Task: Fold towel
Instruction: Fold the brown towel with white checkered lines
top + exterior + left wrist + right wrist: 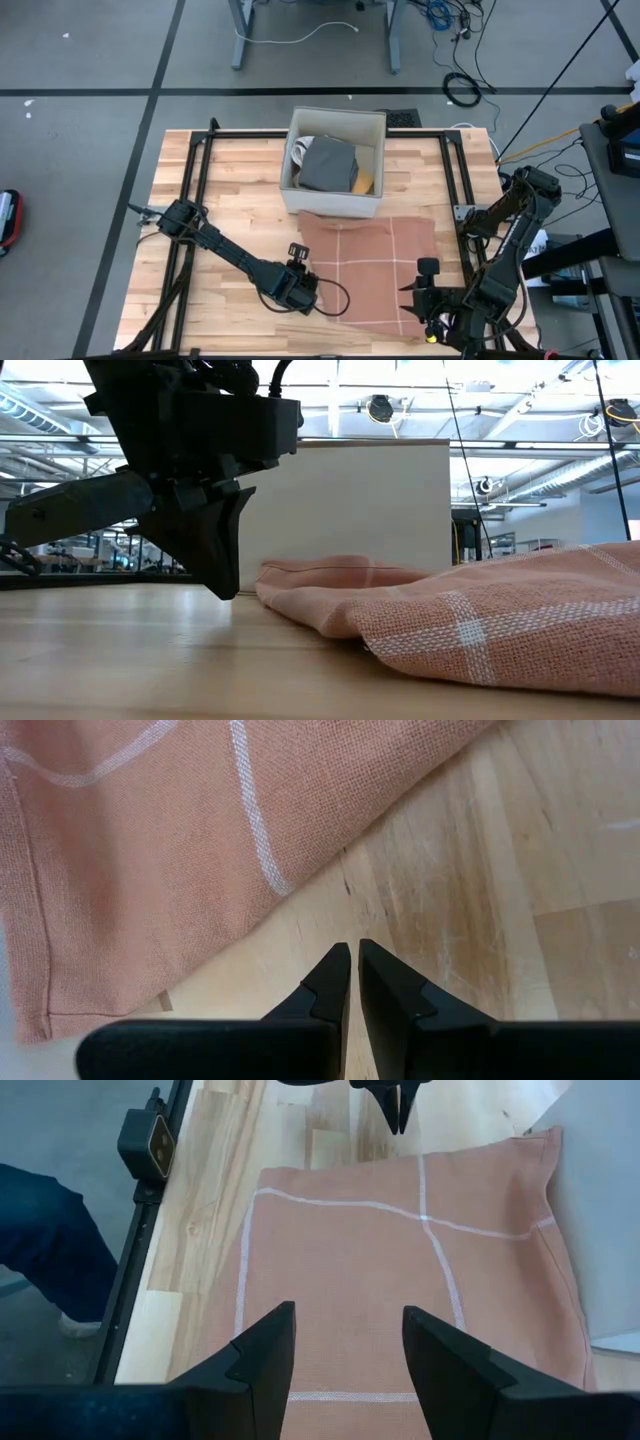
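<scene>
A salmon towel (370,265) with thin white lines lies spread flat on the wooden table, its far edge against the white box (335,200). My left gripper (303,290) is shut, its tips low over bare wood just off the towel's left edge (270,900); the low view shows this gripper (225,585) beside the towel's bunched end (300,575). My right gripper (432,305) is open above the towel's near right part, and in the right wrist view this gripper (348,1330) has its fingers standing over the cloth (400,1280).
The white box holds a grey folded cloth (328,165) and something yellow. Black frame rails (190,200) (465,200) run along the table's left and right sides. A person's blue trouser leg (40,1230) stands beyond the near rail. Bare wood lies left of the towel.
</scene>
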Controlling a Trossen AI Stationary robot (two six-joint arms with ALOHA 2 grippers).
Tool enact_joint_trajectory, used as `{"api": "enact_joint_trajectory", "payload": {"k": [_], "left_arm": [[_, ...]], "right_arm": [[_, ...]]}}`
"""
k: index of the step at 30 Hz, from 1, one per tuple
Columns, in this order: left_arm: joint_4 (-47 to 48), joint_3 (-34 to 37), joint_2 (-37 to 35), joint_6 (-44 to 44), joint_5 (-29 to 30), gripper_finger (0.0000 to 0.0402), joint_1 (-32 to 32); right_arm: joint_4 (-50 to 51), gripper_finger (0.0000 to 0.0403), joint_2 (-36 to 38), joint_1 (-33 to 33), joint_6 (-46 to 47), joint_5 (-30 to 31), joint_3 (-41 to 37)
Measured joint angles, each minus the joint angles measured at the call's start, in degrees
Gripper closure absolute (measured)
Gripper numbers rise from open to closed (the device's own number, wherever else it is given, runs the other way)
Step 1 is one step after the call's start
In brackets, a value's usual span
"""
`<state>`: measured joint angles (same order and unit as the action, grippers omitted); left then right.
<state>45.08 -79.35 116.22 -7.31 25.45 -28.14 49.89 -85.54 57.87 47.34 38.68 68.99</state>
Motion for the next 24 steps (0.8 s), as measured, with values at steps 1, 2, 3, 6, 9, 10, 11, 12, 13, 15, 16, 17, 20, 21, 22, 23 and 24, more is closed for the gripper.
{"api": "enact_joint_trajectory", "payload": {"k": [1, 2, 3, 6, 9, 10, 11, 12, 13, 15, 16, 17, 20, 21, 22, 23, 24], "left_arm": [[0.0, 0.0, 0.0, 0.0, 0.0, 0.0370, 0.0], [0.0, 0.0, 0.0, 0.0, 0.0, 0.0370, 0.0], [0.0, 0.0, 0.0, 0.0, 0.0, 0.0370, 0.0], [0.0, 0.0, 0.0, 0.0, 0.0, 0.0370, 0.0], [-1.1, 0.0, 0.0, 1.5, 0.0, 0.0370, 0.2], [-2.2, 0.0, 0.0, 3.2, 0.0, 0.0370, 0.4], [-2.9, 0.0, 0.0, 5.3, 0.0, 0.0370, 0.6], [-3.2, 0.0, 0.0, 7.2, 0.0, 0.0370, 0.9], [-3.5, 0.0, 0.0, 9.0, 0.0, 0.0370, 1.2], [-3.7, 0.0, 0.0, 11.8, 0.1, 0.0370, 1.8], [-3.8, 0.0, 0.0, 12.9, 0.1, 0.0370, 2.0], [-3.8, 0.0, 0.0, 13.9, 0.1, 0.0370, 2.3], [-3.8, 0.0, 0.0, 14.0, 0.1, 0.0370, 3.1], [-3.9, 0.0, 0.0, 13.7, 0.1, 0.0370, 3.4], [-3.9, 0.0, 0.0, 13.7, 0.1, 0.0370, 3.7], [-3.9, 0.0, 0.0, 13.7, 0.1, 0.0370, 3.9], [-3.9, 0.0, 0.0, 13.9, 0.1, 0.0370, 4.1]], "right_arm": [[0.0, 0.0232, 0.0, 0.0, 0.0, 0.0, 0.0], [-0.1, 0.0232, -0.2, 0.0, -0.1, 0.0, 0.0], [-0.4, 0.0232, -0.4, 0.0, -0.1, 0.1, 0.0], [-1.6, 0.0232, -2.1, -0.2, -0.9, 0.5, 0.0], [-3.9, 0.0232, -4.5, -0.8, -2.3, -0.5, 0.0], [-4.3, 0.0232, -5.3, -0.9, -2.5, -1.3, 0.0], [-5.0, 0.0232, -6.1, -1.1, -2.7, -2.0, 0.0], [-5.9, 0.0232, -6.9, -1.2, -3.0, -2.5, 0.0], [-6.6, 0.0232, -7.8, -1.3, -3.0, -2.6, 0.0], [-8.8, 0.0232, -9.6, -1.5, -3.8, -2.6, 0.0], [-10.4, 0.0232, -10.7, -1.7, -4.6, -2.5, 0.0], [-12.3, 0.0232, -11.7, -1.8, -5.6, -2.6, 0.0], [-17.9, 0.0232, -14.9, -2.5, -9.2, -2.7, 0.0], [-19.0, 0.0232, -15.8, -2.7, -10.0, -2.8, 0.0], [-19.6, 0.0232, -16.8, -2.8, -10.4, -3.0, 0.0], [-19.8, 0.0232, -17.5, -3.0, -10.4, -3.0, 0.0], [-19.7, 0.0232, -18.2, -3.2, -10.2, -3.0, 0.0]]}}
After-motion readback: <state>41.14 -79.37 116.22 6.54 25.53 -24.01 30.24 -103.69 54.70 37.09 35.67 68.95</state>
